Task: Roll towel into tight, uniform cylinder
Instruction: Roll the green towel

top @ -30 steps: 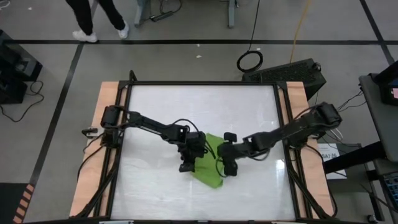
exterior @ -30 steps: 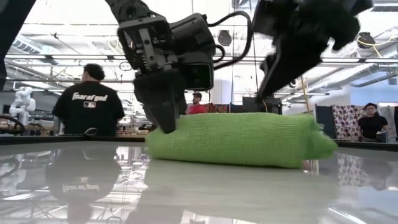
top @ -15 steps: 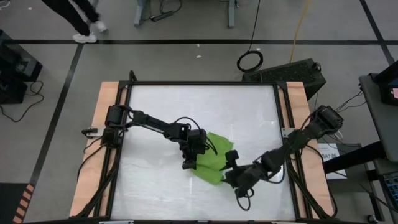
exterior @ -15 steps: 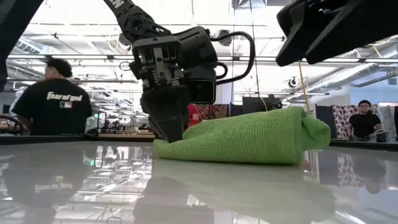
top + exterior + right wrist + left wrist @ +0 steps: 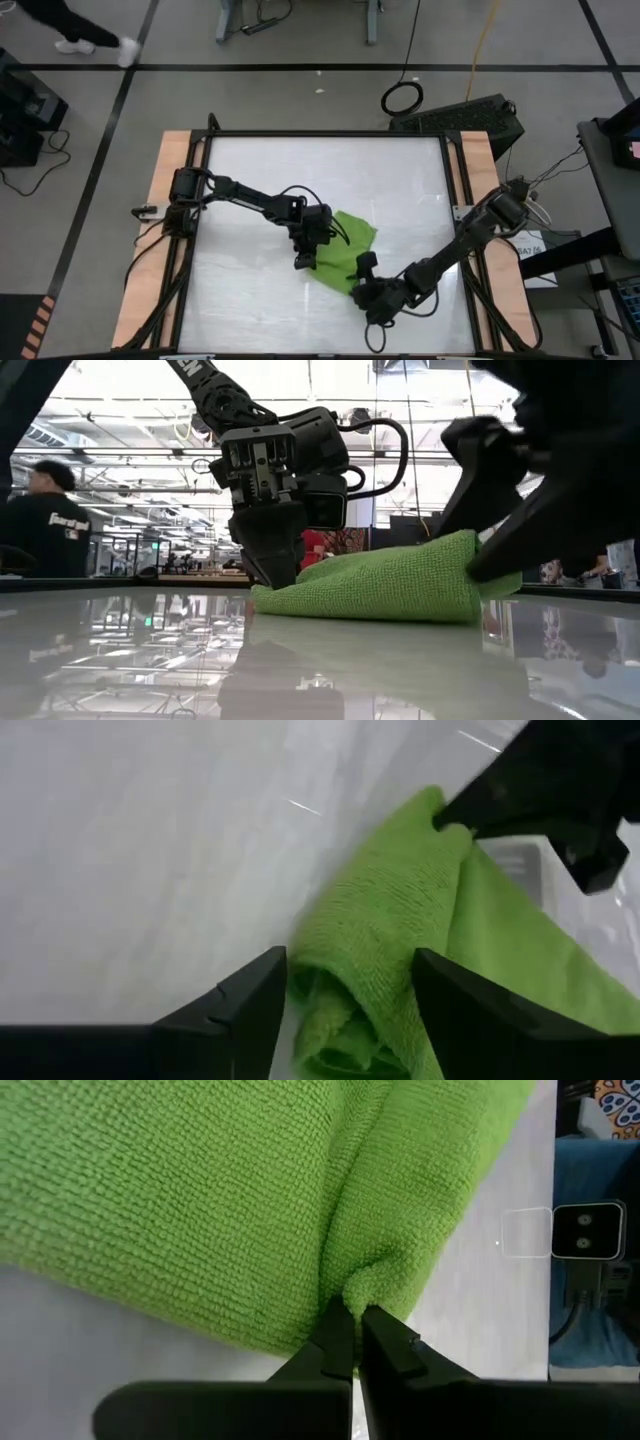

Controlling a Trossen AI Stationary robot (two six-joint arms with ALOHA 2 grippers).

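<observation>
The lime-green towel (image 5: 347, 248) lies on the white table as a loose, partly opened roll. In the low view (image 5: 385, 580) it is low at its left end and thick at its right end. My left gripper (image 5: 304, 261) is at the towel's left end and is shut on it. It also shows in the low view (image 5: 274, 572). My right gripper (image 5: 364, 272) is open at the towel's near right end. In the right wrist view its two fingers stand on either side of the rolled end (image 5: 345, 1005). My left gripper pinches a small fold at the edge of the towel's left end (image 5: 352, 1285) between its two fingers (image 5: 338, 1335). The fingers point down from above. The towel lies slack on the table. My right gripper has the rolled end between its open fingers (image 5: 455, 1010). Whether they touch it, I cannot tell.
The table's wooden side rails (image 5: 170, 200) and black frame run along both sides. People stand in the room beyond the table (image 5: 50, 520). There is bare white table (image 5: 320, 170) far of the towel and to its left.
My right gripper has swung from the towel's far right side toward the table's near edge, around the towel's right end, and now faces that end. The towel has loosened from an even cylinder into a wedge. Its left end has sunk, and a flap has spread toward the far right.
</observation>
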